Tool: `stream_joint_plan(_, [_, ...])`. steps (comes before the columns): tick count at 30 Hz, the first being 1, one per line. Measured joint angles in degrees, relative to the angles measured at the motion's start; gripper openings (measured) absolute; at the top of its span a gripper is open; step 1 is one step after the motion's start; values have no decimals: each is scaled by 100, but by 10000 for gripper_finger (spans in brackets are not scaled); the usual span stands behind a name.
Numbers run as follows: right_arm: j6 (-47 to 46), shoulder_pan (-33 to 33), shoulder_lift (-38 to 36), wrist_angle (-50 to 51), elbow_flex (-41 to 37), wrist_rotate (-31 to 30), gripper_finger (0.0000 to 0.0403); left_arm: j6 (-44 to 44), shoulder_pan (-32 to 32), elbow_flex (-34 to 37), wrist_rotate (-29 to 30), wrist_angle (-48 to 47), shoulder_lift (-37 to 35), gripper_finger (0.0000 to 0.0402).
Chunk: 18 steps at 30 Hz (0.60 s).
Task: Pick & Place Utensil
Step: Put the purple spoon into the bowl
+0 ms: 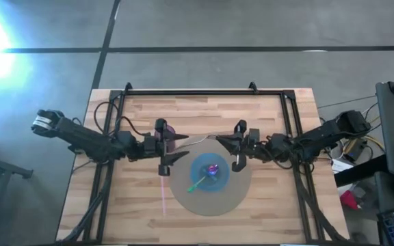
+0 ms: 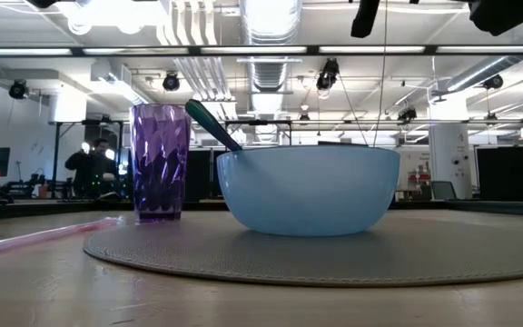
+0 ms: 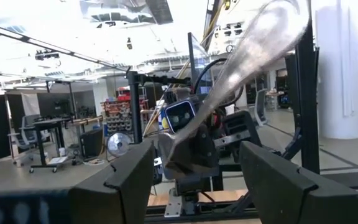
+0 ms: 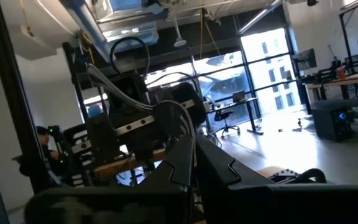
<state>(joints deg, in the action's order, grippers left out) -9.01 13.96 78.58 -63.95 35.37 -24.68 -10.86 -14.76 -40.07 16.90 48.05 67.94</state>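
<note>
Two arms raised over the worktop (image 1: 265, 116), passing one clear utensil (image 1: 198, 140) between them.
The right gripper (image 1: 239, 146) has its jaws closed on the utensil's end; the left gripper (image 1: 163, 147) stands partly open around the other end. The utensil's long axis runs across the worktop, gripper to gripper. Below: one blue bowl (image 2: 308, 189) holding one green utensil (image 2: 212, 123), one purple cup (image 2: 160, 162), one pink straw (image 2: 39, 237), one round mat (image 1: 238, 198).

Bowl (image 2: 308, 189): pale blue, plain. Utensil handle (image 2: 212, 124) in the bowl: dark teal; it reads bright green from above. Cup (image 2: 160, 161): translucent purple, faceted diamond pattern. Mat (image 2: 334, 254): grey, fine woven texture. Straw (image 2: 39, 236): pink. Table (image 1: 142, 208): light wood in butcher-block strips, black frame. Both arms: dark.
</note>
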Motion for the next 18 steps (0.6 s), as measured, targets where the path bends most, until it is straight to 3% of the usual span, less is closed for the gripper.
stream_joint_plan(18, [122, 2, 751, 5, 454, -256, 8, 22, -2, -4, 3, 300, 0, 224])
